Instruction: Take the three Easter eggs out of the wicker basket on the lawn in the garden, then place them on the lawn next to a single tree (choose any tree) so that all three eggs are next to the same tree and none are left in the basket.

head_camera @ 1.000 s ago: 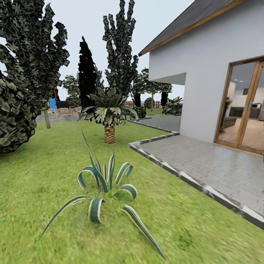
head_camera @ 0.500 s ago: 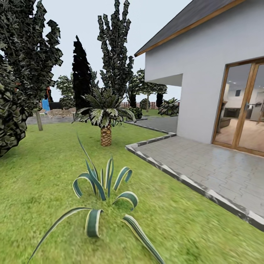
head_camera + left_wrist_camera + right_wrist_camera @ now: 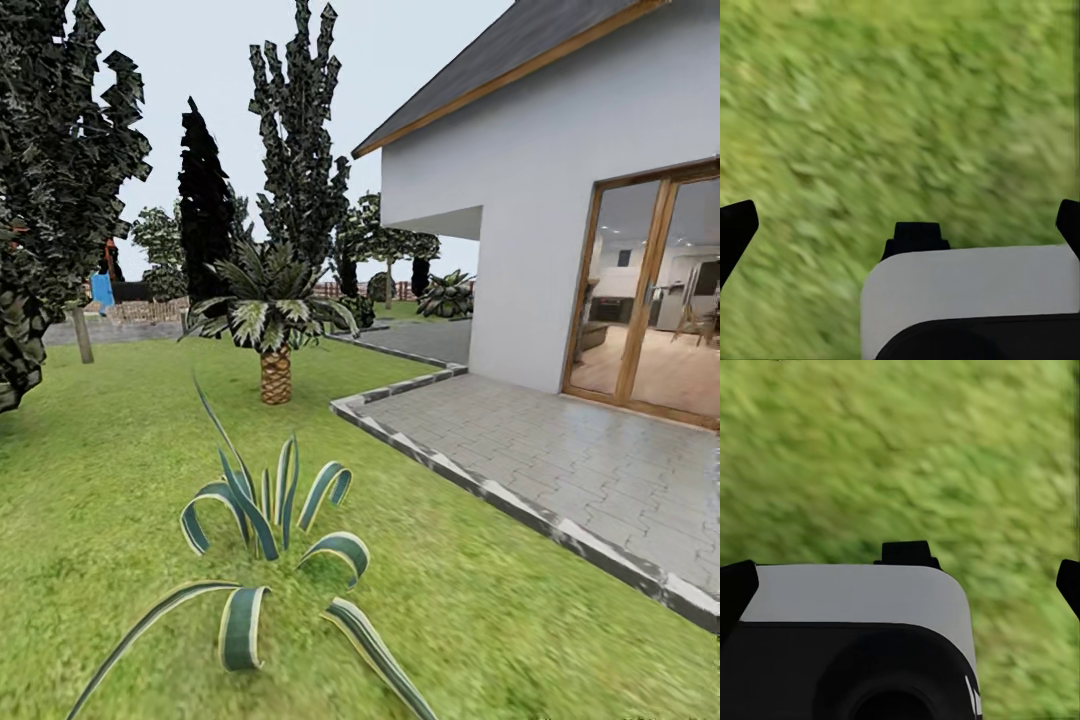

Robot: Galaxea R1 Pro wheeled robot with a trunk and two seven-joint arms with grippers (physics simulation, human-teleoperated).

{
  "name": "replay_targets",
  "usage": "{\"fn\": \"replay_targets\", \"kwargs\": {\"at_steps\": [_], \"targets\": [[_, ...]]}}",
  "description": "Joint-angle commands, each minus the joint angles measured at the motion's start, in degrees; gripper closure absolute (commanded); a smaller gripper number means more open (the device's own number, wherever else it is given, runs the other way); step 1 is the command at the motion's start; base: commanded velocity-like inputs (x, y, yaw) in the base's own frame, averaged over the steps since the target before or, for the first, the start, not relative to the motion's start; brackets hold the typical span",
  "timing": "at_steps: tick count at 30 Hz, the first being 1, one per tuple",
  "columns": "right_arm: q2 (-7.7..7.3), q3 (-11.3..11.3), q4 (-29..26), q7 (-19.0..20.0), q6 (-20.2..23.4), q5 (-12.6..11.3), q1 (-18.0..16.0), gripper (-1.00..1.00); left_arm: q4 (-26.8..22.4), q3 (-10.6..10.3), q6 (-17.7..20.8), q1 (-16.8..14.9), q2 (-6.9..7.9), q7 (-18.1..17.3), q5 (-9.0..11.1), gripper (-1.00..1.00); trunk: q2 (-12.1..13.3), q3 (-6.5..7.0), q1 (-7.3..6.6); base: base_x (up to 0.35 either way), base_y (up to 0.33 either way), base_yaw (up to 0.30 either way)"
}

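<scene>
The Easter eggs and the wicker basket are out of view. The lawn (image 3: 110,450) spreads across the left and the front of the head view. A tree (image 3: 82,336) with a thin pale trunk and a jagged dark green crown stands at the far left. A taller one (image 3: 296,150) rises behind the palm. In the left wrist view my left gripper (image 3: 901,223) is open over blurred grass, its dark fingertips (image 3: 736,225) far apart. My right gripper (image 3: 901,577) is open too, with nothing between its fingertips (image 3: 1068,582).
A striped spiky plant (image 3: 262,520) grows in the grass just ahead. Behind it stand a short palm (image 3: 274,375) and an all-black columnar tree (image 3: 204,215). A paved patio (image 3: 560,460) with a raised stone kerb (image 3: 470,485) and the white house (image 3: 560,190) fill the right.
The whole head view has slid left and the spiky plant sits lower and closer, so the camera has turned right and advanced. More of the glass door shows.
</scene>
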Motion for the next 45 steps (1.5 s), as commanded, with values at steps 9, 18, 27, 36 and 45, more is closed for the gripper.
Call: {"fn": "replay_targets", "kwargs": {"at_steps": [9,18,27,36,45], "targets": [[0.00,-0.32,0.07,-0.02,-0.23,0.02,-0.04,-1.00,-0.09,-0.05,-0.07,0.03,0.01,0.08,0.00,-1.00,-0.02,0.53,0.00,0.001,0.012,-0.174],[0.00,-0.36,-0.01,-0.04,-0.22,0.02,-0.04,-1.00,-0.09,-0.05,-0.07,0.03,0.08,0.03,0.01,-1.00,-0.02,1.12,0.00,0.000,0.227,-0.174],[-0.06,-0.36,-0.02,-0.05,-0.22,0.02,-0.04,-1.00,-0.12,-0.05,-0.07,0.03,0.18,0.00,0.02,-1.00,-0.02,1.71,0.00,0.000,0.316,-0.175],[-0.19,-0.34,-0.02,-0.05,-0.23,0.02,-0.04,-1.00,-0.10,-0.05,-0.07,0.03,0.18,0.00,0.02,-1.00,-0.02,2.30,0.00,0.000,0.324,-0.175],[-0.52,-0.37,-0.02,-0.05,-0.23,0.02,-0.04,-1.00,-0.17,-0.05,-0.07,0.03,0.16,0.00,0.02,-1.00,-0.02,2.89,0.00,0.070,0.286,-0.175]]}}
